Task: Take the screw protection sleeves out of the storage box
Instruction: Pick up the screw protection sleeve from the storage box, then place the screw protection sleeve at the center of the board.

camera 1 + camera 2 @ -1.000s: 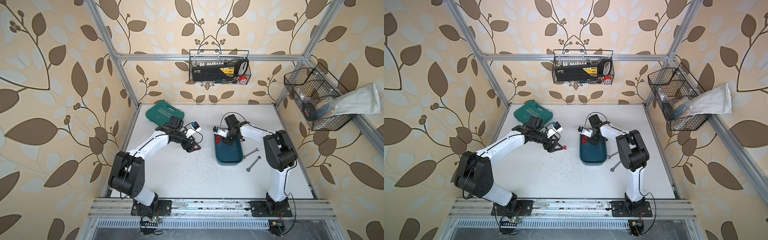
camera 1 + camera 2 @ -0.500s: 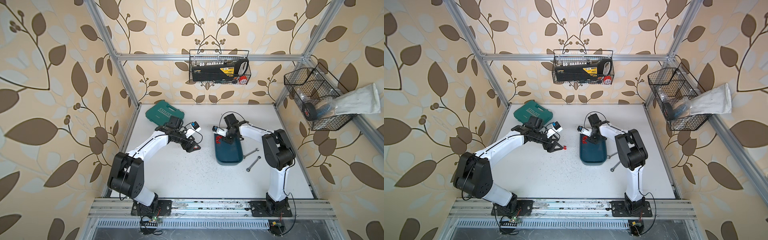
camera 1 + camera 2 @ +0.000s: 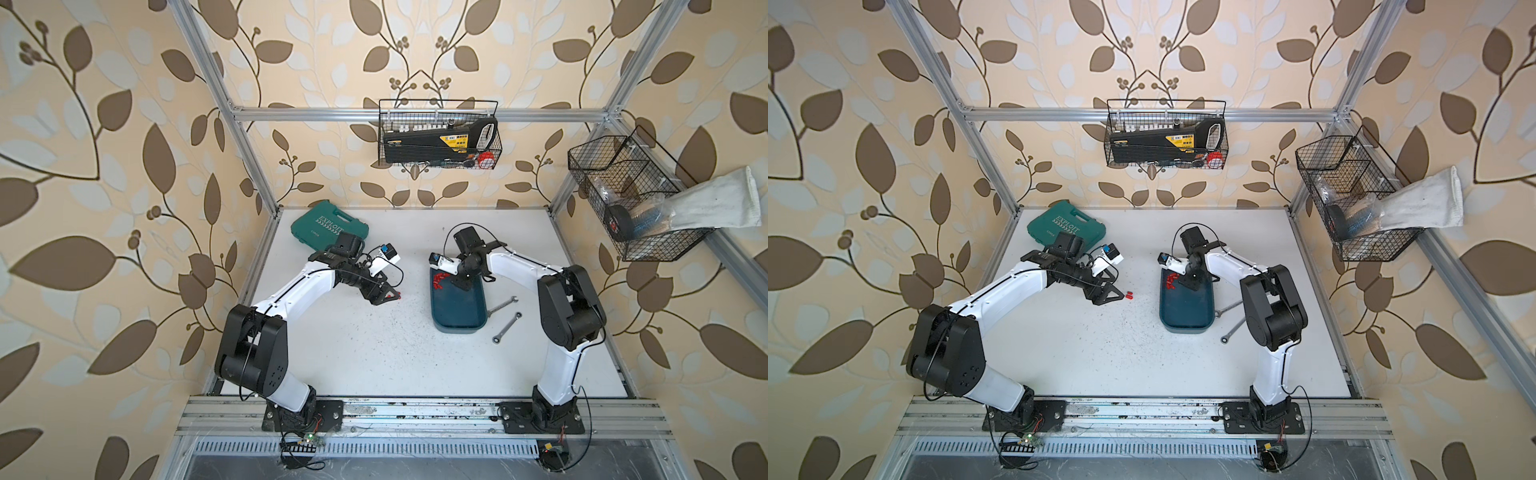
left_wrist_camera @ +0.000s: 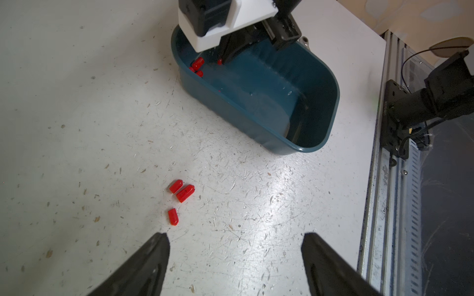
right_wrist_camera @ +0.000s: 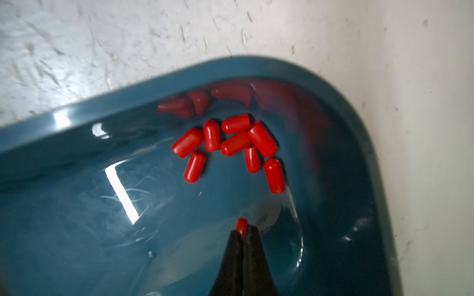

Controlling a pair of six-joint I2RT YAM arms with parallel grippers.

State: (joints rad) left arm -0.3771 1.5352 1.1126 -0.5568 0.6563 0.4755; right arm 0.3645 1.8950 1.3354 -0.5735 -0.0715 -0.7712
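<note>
One red cap (image 5: 241, 225) is pinched by the right gripper (image 5: 242, 232) inside the blue box (image 5: 77, 115), prob. to be lifted out. Approx. eight more caps (image 5: 237, 143) are bunched in its corner. Three caps (image 4: 185, 193) are laid on the table (image 4: 77, 102) beside the box. The left gripper (image 4: 234, 234) is held spread, empty.

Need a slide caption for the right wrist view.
Right pincer shut on one red cap inside the teal tray, eight more caps clustered nearby.
</note>
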